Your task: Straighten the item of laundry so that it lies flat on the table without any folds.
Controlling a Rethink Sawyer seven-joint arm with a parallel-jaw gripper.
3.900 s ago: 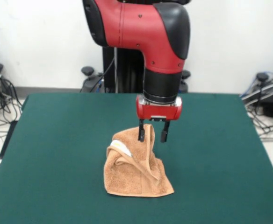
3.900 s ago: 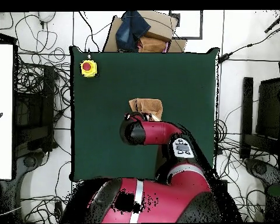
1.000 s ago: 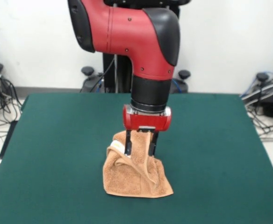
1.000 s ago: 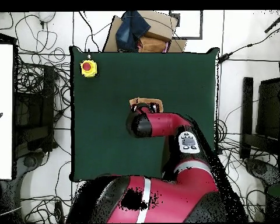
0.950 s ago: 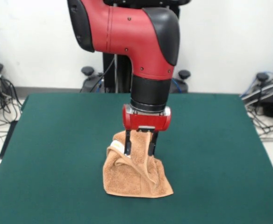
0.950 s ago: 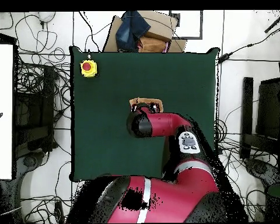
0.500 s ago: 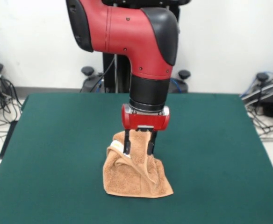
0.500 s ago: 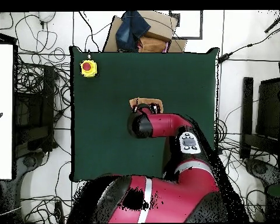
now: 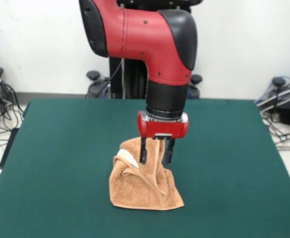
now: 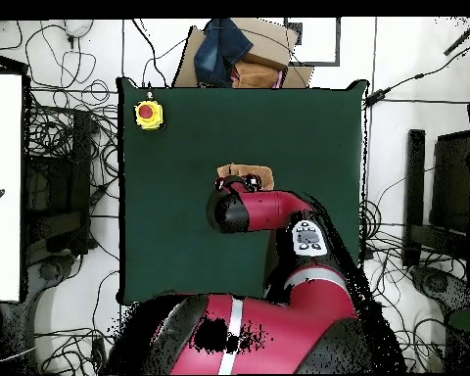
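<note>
The gripper (image 9: 155,157) hangs straight down over the towel (image 9: 145,183), its two black fingers (image 9: 143,151) standing on either side of a raised ridge of cloth at the top of the heap; the jaws are wide open around that ridge and do not pinch it, so nothing is held. The towel sits a little off the middle of the table (image 9: 60,148), well apart from every edge, bunched into a peaked mound: broad at the base where its lower hem lies on the felt, narrowing upward to the loose fold. So the cloth lies directly beneath the tool, and its bulk spreads down and toward the table's near edge in the front view. Judged from this, any spreading move depends on which way the free lower hem can be dragged. Material: tan terry, thick and soft, loops visible, folds rounded rather than creased; a small white label (image 9: 130,159) shows on the left slope. The table's cover is dark green, matte, felt-like, likely to grip the pile. In the overhead view the arm (image 10: 263,213) covers most of the towel; only a tan sliver shows beyond it. A yellow-and-red button (image 10: 148,114) sits near one table corner.
</note>
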